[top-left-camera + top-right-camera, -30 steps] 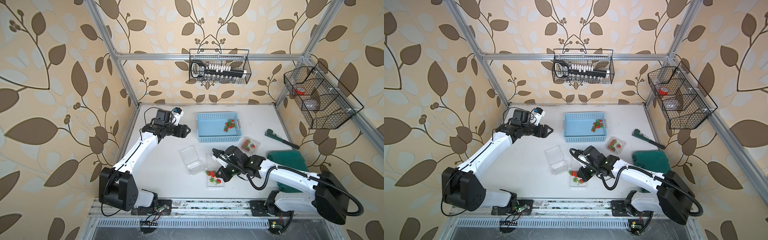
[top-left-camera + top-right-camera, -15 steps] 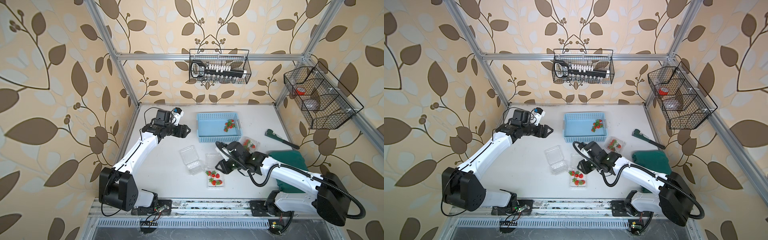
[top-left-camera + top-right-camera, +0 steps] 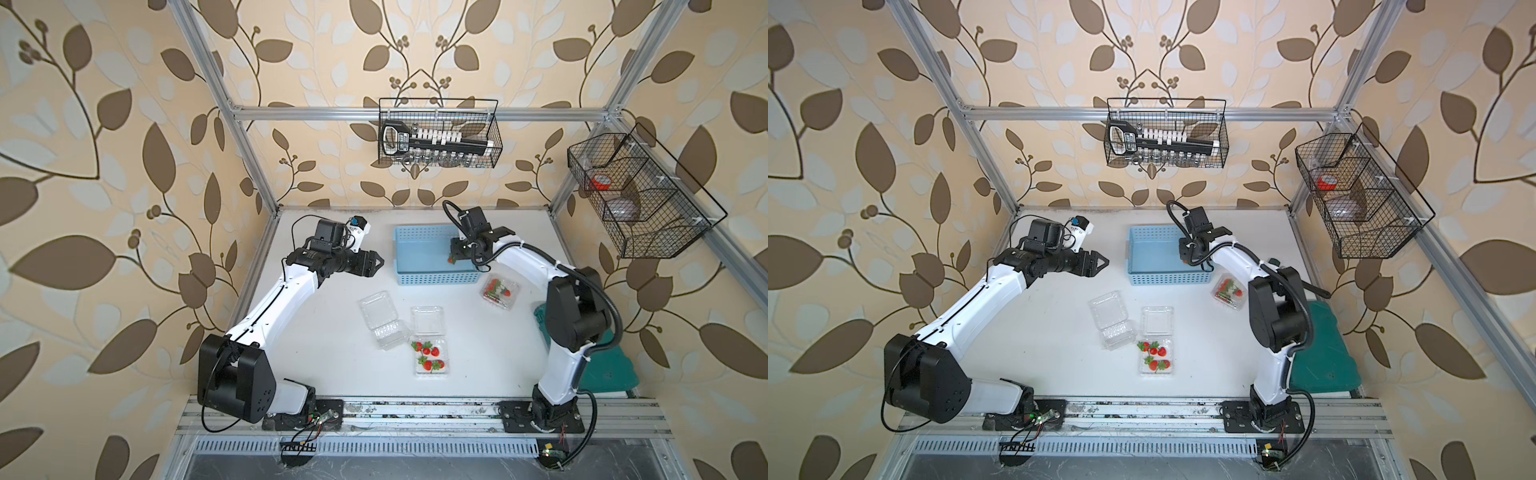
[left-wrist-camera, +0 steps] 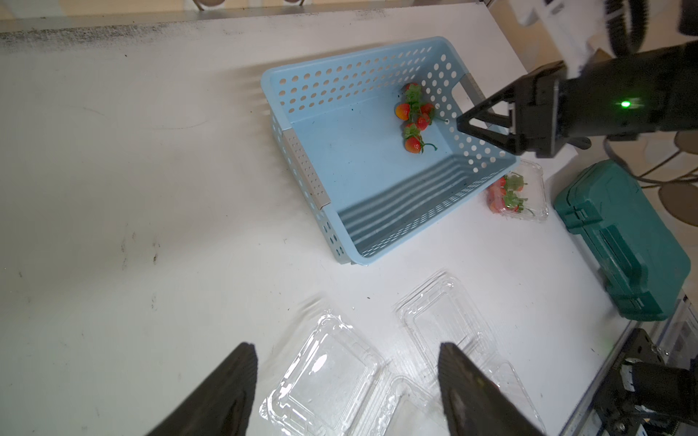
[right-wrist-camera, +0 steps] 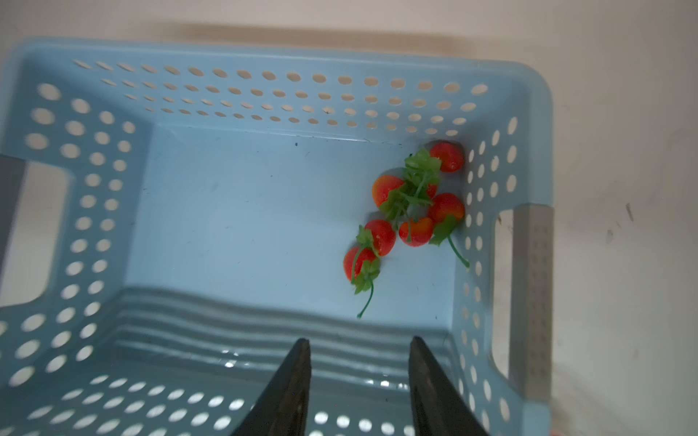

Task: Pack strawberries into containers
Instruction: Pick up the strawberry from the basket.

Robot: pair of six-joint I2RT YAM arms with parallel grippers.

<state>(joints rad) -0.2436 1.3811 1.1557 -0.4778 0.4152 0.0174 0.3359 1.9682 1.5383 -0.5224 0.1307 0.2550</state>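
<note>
Several red strawberries [image 5: 411,211] with green tops lie in a cluster at one end of the light blue basket [image 5: 264,94]. My right gripper [image 5: 359,339] hangs open and empty above that end of the basket [image 3: 415,278], short of the berries [image 4: 413,117]. Three clear containers stand in front. One open container [image 3: 430,357] holds several strawberries. Another open one [image 3: 382,320] is empty. A third container [image 3: 500,291], lid down, holds berries. My left gripper [image 3: 380,262] is open and empty, raised left of the basket, with the empty container [image 4: 325,373] below its jaws.
A green case [image 3: 602,365] lies at the right front, beside my right arm's base. Black wire baskets hang on the back wall [image 3: 438,133] and the right wall [image 3: 640,199]. A dark tool [image 3: 1316,289] pokes out behind my right arm.
My right arm has swung from the front container with berries back to above the blue basket, and its jaws have gone from shut to open. The left arm has not moved.
</note>
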